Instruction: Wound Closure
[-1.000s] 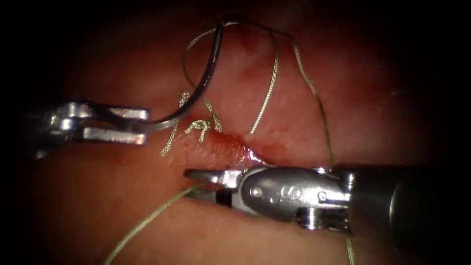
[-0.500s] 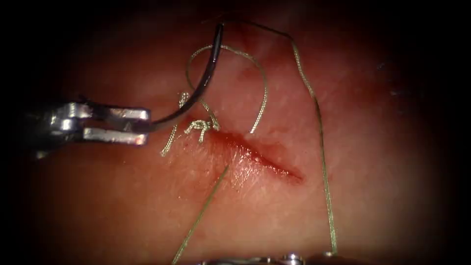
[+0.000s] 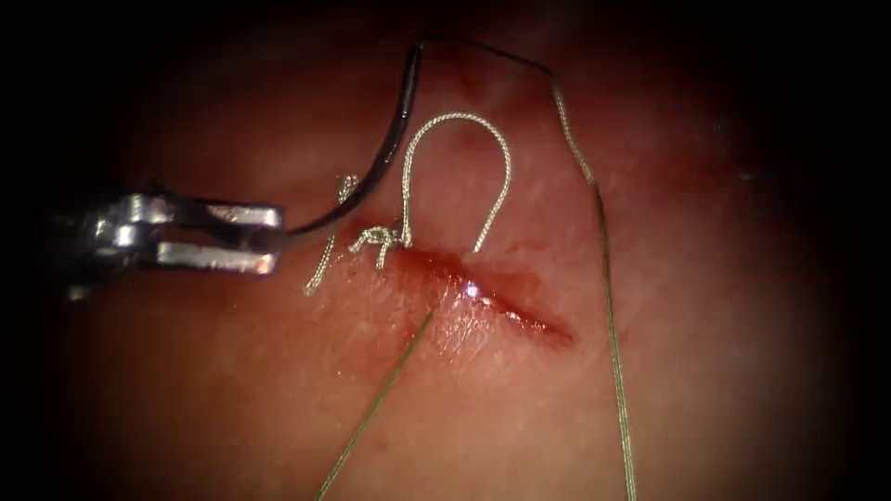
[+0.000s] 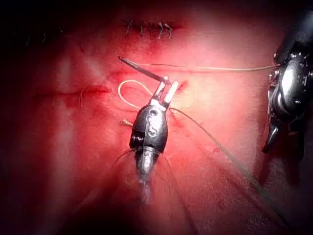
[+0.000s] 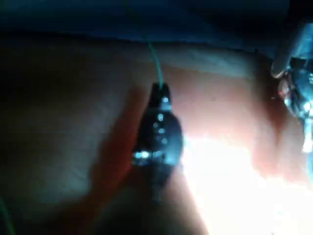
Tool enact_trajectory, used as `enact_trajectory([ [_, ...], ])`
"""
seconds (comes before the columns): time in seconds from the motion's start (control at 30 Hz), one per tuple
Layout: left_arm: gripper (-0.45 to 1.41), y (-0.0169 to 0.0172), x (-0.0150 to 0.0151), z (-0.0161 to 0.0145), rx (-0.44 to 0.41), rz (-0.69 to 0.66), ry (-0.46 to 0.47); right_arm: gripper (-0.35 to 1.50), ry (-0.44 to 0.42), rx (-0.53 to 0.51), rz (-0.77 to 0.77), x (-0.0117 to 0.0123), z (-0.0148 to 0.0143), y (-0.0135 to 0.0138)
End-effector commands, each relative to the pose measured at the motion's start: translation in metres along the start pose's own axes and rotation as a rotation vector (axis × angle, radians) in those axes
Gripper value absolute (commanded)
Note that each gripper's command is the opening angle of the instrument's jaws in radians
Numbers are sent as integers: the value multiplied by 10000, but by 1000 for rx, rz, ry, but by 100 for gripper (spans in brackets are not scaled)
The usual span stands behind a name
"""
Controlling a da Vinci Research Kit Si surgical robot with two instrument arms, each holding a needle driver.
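The tissue is seen as the bearing surface, with a slanted cut near the centre of the endoscope frame, wet with red fluid. A knotted stitch with short cut ends is laid at the cut's upper left end, just left of centre. A loop of thread is draped on the tissue above the cut, and two strands are run down to the bottom edge of the frame.
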Motion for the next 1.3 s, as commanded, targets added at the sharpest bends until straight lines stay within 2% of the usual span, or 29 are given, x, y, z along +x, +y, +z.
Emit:
enact_trajectory([
  [0.03,-45,-2,-6,5,-1,1,1,114,-8,-24,8,-14,-8,5],
  [0.1,-45,-2,-6,5,-2,1,2,113,-19,-50,22,-36,-56,16],
  [0.17,-45,-3,-6,5,-2,1,2,114,-42,-95,37,-47,-81,26],
  [0.3,-45,-2,-7,6,0,2,1,116,-55,-173,71,-71,-102,50],
  [0.33,-45,-2,-8,6,-2,3,-2,116,-34,-220,82,-85,-100,62],
  [0.4,-45,-2,-8,6,-2,3,-2,116,-33,-250,95,-102,-88,79],
  [0.5,-45,-3,-8,6,-3,3,-1,111,-53,-276,65,-118,-71,99],
  [0.67,-45,-2,-8,6,-3,3,-1,108,-73,-296,37,-135,-55,114],
  [0.77,-45,-3,-8,6,-3,3,-1,93,-88,-281,21,-144,-46,118],
  [0.87,-45,-3,-8,6,-3,3,-1,62,-115,-217,0,-154,-34,120],
  [0.9,-45,-3,-8,6,-3,3,-1,59,-127,-205,-13,-157,-30,120],
  [1.0,-45,-2,-8,6,-3,3,-1,61,-125,-190,-31,-164,-22,118],
  [1.13,-45,-2,-8,6,-3,3,-1,73,-147,-175,-51,-169,-17,117],
  [1.17,-45,-3,-8,6,-3,3,-1,67,-155,-166,-50,-169,-16,117],
  [1.2,-45,-2,-8,6,-3,3,-1,51,-160,-163,-49,-169,-15,118],
  [1.23,-45,-3,-8,6,-3,3,-1,-35,-179,-153,-53,-168,-15,117],
  [1.3,-45,-3,-8,6,-3,3,-1,-35,-206,-133,-37,-165,-15,116],
])
